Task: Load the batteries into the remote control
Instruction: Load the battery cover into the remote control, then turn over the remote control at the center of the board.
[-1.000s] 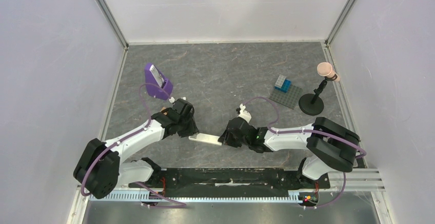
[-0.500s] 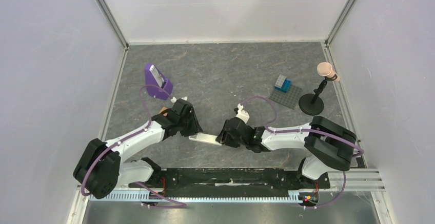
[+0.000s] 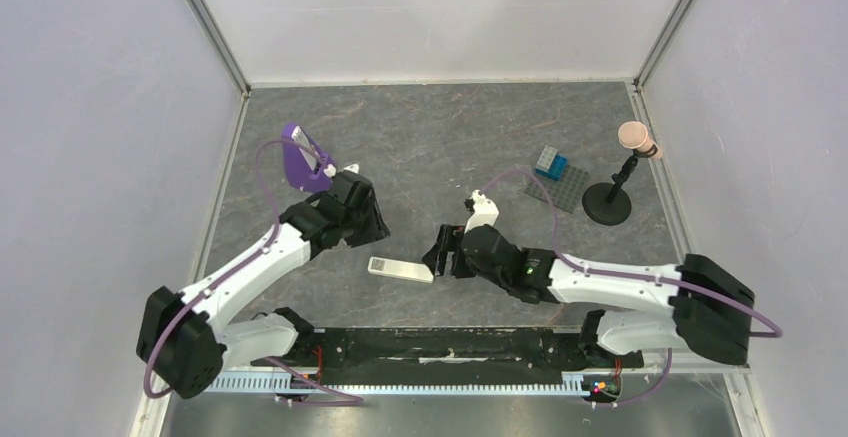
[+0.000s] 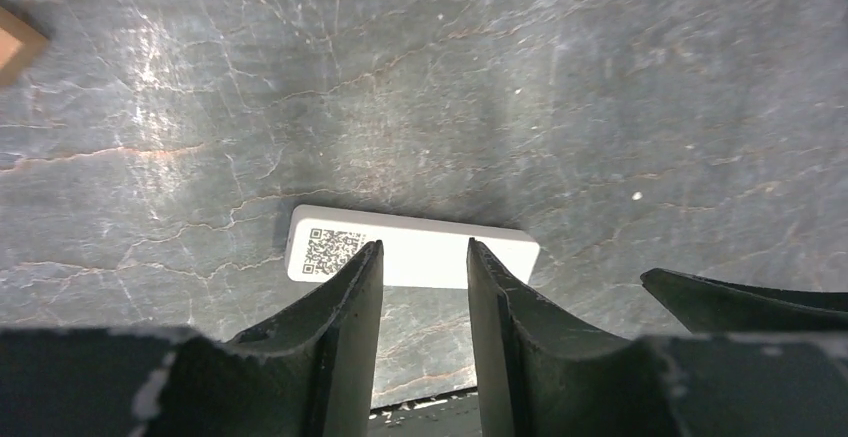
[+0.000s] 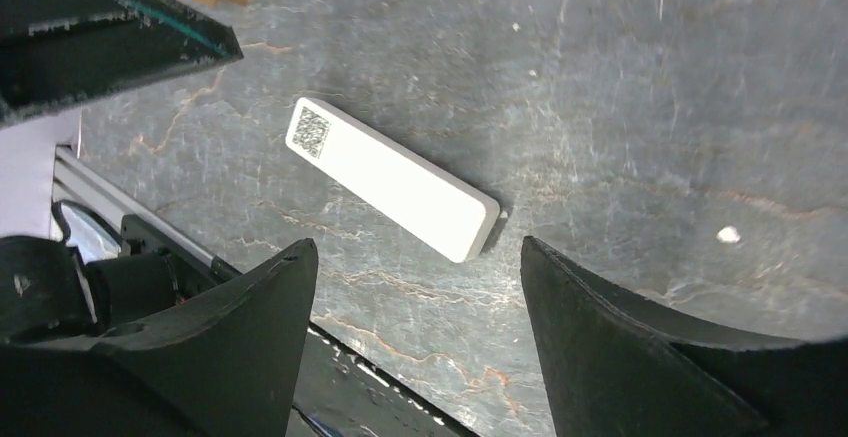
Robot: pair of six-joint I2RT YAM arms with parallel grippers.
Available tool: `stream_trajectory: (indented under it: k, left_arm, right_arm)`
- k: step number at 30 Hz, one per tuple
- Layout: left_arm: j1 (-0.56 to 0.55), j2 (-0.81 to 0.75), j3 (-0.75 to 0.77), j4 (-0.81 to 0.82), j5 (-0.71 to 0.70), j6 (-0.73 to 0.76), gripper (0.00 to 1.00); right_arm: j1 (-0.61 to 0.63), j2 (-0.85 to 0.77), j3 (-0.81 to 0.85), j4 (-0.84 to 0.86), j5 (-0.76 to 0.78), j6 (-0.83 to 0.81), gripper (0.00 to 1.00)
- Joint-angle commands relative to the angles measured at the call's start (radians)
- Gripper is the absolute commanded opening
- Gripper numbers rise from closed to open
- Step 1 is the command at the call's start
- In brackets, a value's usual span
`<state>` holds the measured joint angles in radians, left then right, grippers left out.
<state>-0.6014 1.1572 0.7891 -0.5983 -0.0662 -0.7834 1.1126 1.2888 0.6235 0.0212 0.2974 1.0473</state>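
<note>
The remote [image 3: 400, 269] is lying flat on the table [image 3: 450, 137], a slim white bar showing a plain face with a QR code at its left end. The left gripper [image 3: 362, 221] is hovering just behind-left of it, jaws partly apart, gripping nothing. The right gripper [image 5: 415, 247] is hanging just right of it, jaws wide and empty.

The only marking I can see is a small black QR code [image 5: 313, 129], printed at the left end of the upturned white face of the remote control [image 5: 400, 179] lying on the desk [image 5: 640, 77]. There are no readable words, brands or numbers anywhere.
</note>
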Motion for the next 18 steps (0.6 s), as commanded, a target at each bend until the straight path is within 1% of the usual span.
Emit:
stream_trajectory:
  k: [1,3,5,7,9,12,14,18]
  left_arm:
    - [0.006,-0.102,0.073,-0.102,-0.069,0.041,0.44]
    - [0.005,-0.154,0.086,-0.142,-0.085,0.037,0.52]
    - [0.005,-0.214,0.095,-0.177,-0.101,0.032,0.62]
    - [0.006,-0.280,0.103,-0.213,-0.113,0.026,0.69]
    - [0.006,-0.336,0.113,-0.244,-0.122,0.020,0.73]
    - [0.007,-0.394,0.139,-0.310,-0.148,0.006,0.75]
    - [0.007,-0.426,0.156,-0.354,-0.168,-0.003,0.76]
    - [0.007,-0.469,0.177,-0.399,-0.178,-0.010,0.77]
  right_arm:
    - [0.001,-0.096,-0.021,0.047,-0.015,-0.324,0.77]
    - [0.001,-0.098,-0.005,0.083,-0.103,-0.494,0.78]
    - [0.001,-0.057,0.048,0.070,-0.210,-0.667,0.78]
    - [0.001,0.023,0.137,0.002,-0.291,-0.803,0.79]
    - [0.001,0.115,0.219,-0.082,-0.337,-0.911,0.79]
    - [0.001,0.243,0.303,-0.153,-0.349,-1.026,0.78]
    - [0.001,0.307,0.344,-0.168,-0.364,-1.081,0.78]
    - [0.001,0.401,0.408,-0.224,-0.441,-1.138,0.78]
